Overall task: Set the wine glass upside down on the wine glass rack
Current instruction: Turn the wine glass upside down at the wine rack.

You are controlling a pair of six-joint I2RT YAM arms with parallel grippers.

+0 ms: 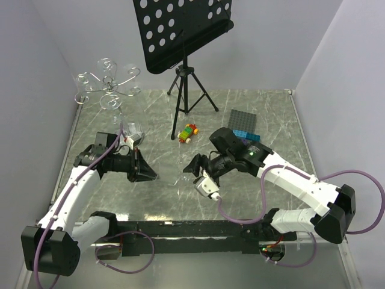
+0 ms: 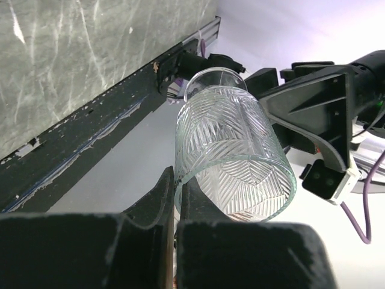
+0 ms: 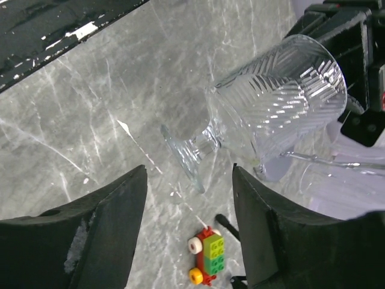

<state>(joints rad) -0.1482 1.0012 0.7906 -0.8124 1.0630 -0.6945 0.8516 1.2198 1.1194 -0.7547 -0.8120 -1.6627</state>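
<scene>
- Left gripper point(image 2: 174, 189) pinched narrow on the wine glass point(image 2: 231, 150) wall at its rim.
- Right gripper point(image 3: 189, 177) spread apart, empty; glass foot just ahead of its tips.

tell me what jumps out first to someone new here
A clear ribbed wine glass lies on its side in the air at left, its rim pinched in the left gripper. Behind it stands the silvery chrome wire rack, and a tall black perforated music stand looms at the back centre.
</scene>
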